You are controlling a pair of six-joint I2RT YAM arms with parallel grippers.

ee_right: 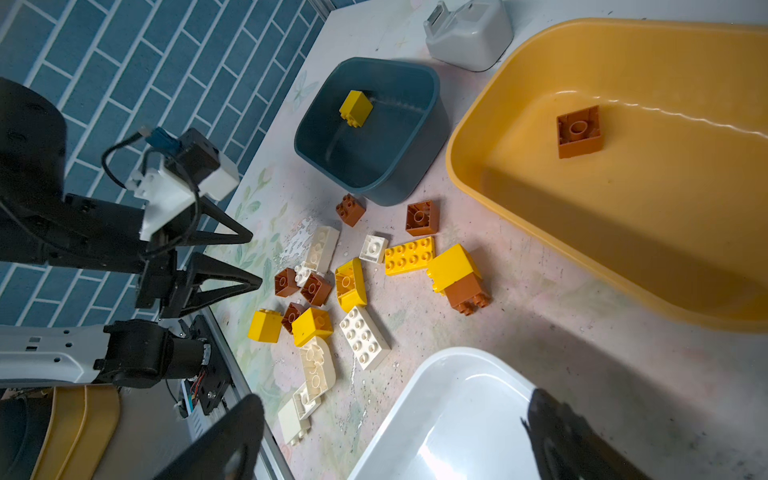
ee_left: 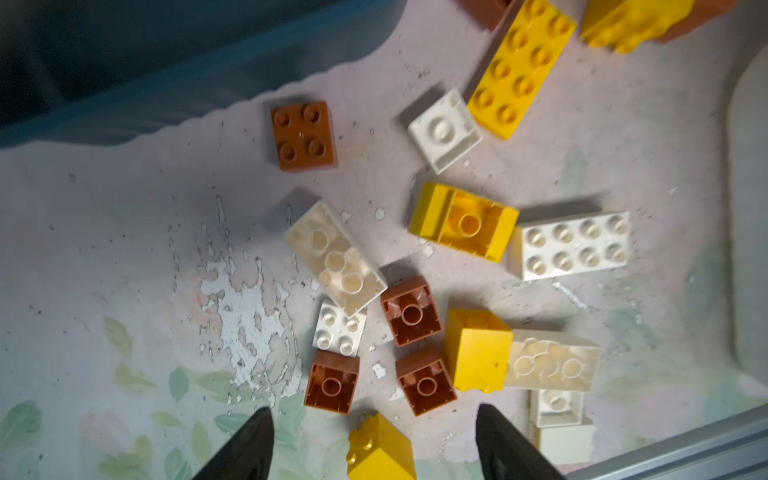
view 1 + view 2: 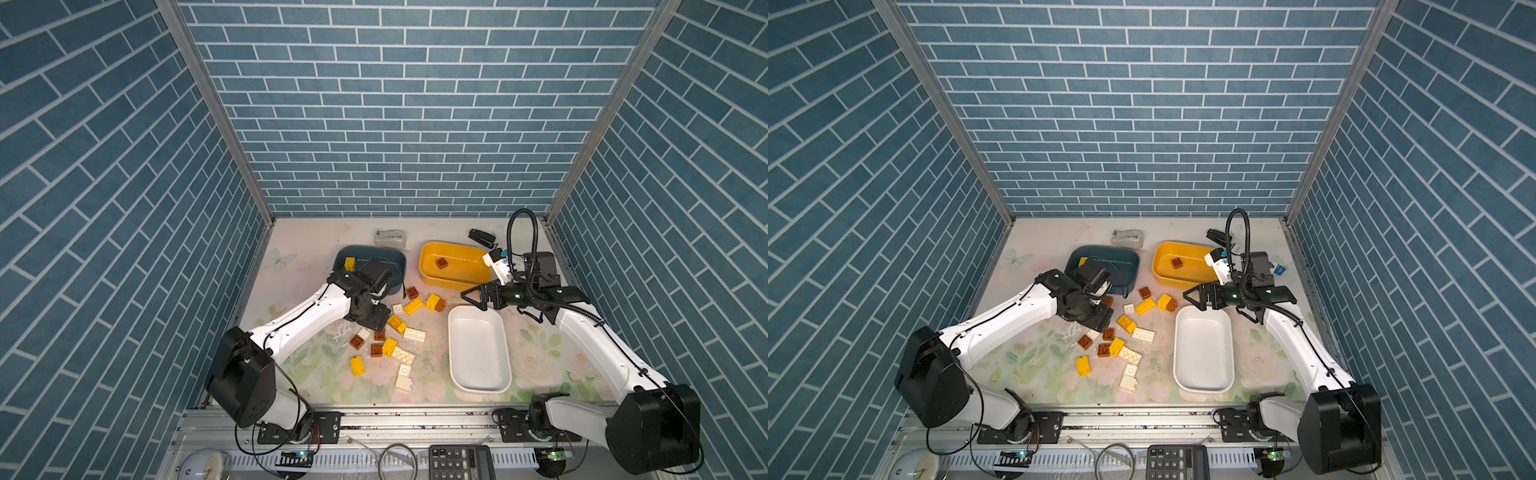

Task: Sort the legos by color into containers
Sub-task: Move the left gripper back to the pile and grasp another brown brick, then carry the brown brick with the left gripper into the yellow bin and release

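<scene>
Both pairs of jaws stand spread with nothing between them. The left gripper [image 1: 256,259] points down over the 10 o'clock edge of the loose legos [image 3: 395,332], just on the near side of the dark blue tub [image 3: 397,266]. In the left wrist view its black fingertips [image 2: 249,449] flank a yellow brick [image 2: 380,451] without touching it. The right gripper [image 3: 472,300] lies roughly level and is aimed toward 9 o'clock. It is above the 12 o'clock rim of the white tub [image 3: 478,357], between that tub and the yellow tub [image 3: 461,270]. The legos lie scattered at the middle of the table [image 3: 299,257], yellow, reddish-brown and cream-white mixed, some studs up and some overturned. From this heap the dark blue tub sits at 11 o'clock, the yellow tub at 1 o'clock and the white tub at 3 o'clock. One yellow lego [image 3: 350,263] rests at the 9 o'clock end of the dark blue tub, and one reddish-brown lego [image 3: 441,262] lies hollow side up just toward 9 o'clock of the yellow tub's middle. At the heap's 1 o'clock edge a yellow brick joined to a reddish-brown one [image 3: 436,303] lies on its side beside a long yellow eight-stud brick [image 3: 413,306]. A grey tape dispenser [image 3: 389,238] stands at 12 o'clock of the dark blue tub, and a black stapler [image 3: 482,238] at 1 o'clock of the yellow tub.
</scene>
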